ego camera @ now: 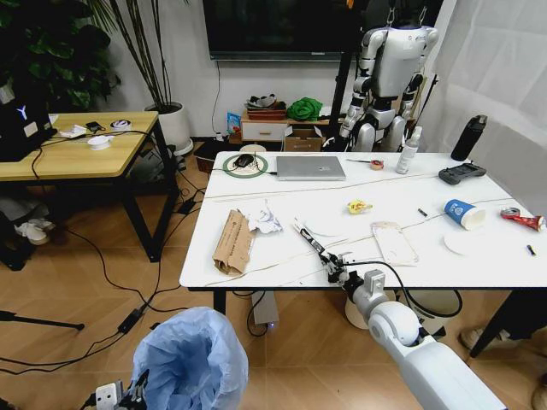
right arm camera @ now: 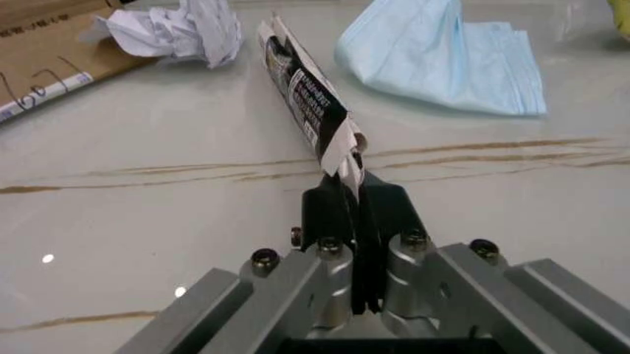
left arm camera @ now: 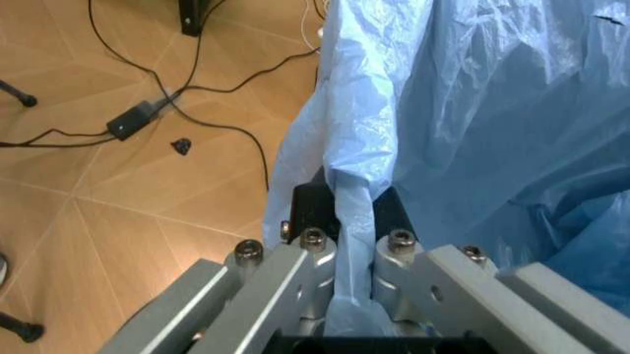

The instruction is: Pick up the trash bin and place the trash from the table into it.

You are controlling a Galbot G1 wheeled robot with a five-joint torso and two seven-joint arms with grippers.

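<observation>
The trash bin (ego camera: 190,359), lined with a puffy light-blue bag (left arm camera: 492,110), hangs low at the left beside the table (ego camera: 282,272). My left gripper (ego camera: 128,397) (left arm camera: 350,214) is shut on the bag's rim. My right gripper (ego camera: 332,269) (right arm camera: 350,203) is shut on the end of a rolled black-and-white wrapper (ego camera: 310,239) (right arm camera: 310,103) lying on the table near its front edge. More trash is spread over the top: flattened cardboard (ego camera: 232,242), crumpled paper (ego camera: 263,218) (right arm camera: 177,33), a yellow wrapper (ego camera: 358,206), a clear tray (ego camera: 394,243), a blue cup (ego camera: 464,213), a red can (ego camera: 523,219) and a blue face mask (right arm camera: 443,51).
A silver laptop (ego camera: 310,167), game controller (ego camera: 461,173), black bottle (ego camera: 468,137) and white spray bottle (ego camera: 408,151) line the table's far side. A wooden desk (ego camera: 77,145) stands to the left. Cables (left arm camera: 138,122) cross the floor. A white bin (ego camera: 427,303) sits under the table.
</observation>
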